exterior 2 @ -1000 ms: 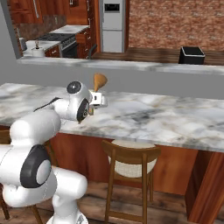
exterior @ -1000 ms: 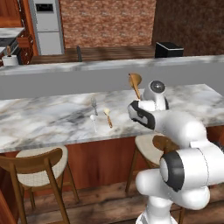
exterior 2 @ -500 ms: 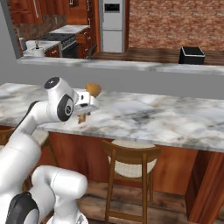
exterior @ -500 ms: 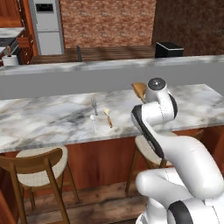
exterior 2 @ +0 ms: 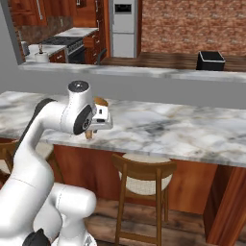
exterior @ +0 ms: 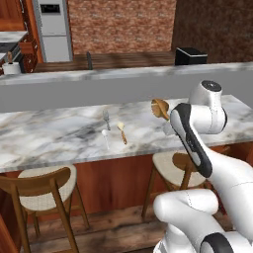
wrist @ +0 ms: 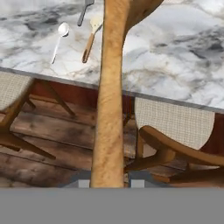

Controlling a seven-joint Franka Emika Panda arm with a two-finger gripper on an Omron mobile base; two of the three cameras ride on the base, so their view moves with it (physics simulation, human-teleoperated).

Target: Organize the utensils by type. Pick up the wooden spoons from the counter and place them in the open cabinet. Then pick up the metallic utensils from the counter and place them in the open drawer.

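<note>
End effector (wrist: 108, 181): clamped on large wooden spoon (wrist: 109, 100), held above near edge of table (exterior: 59, 141). Farther left on table: small wooden spoon (exterior: 121, 132), metal spoon (exterior: 105, 138), then fork (exterior: 105, 117).

Arm swung round w/ larger wooden spoon (exterior: 159, 107) gripped: gripper (wrist: 107, 183) now looks down over counter (exterior: 59, 138) edge at stools (wrist: 175, 127). Spoon carried lower, nearer the counter edge.

Large orange-brown wooden spoon (wrist: 109, 109) lifted clear of the white marble counter (exterior: 59, 143). Small tan wooden spoon (exterior: 121, 132), fork (exterior: 105, 118), pale metal spoon (exterior: 105, 138) lying flat, close together.
</note>
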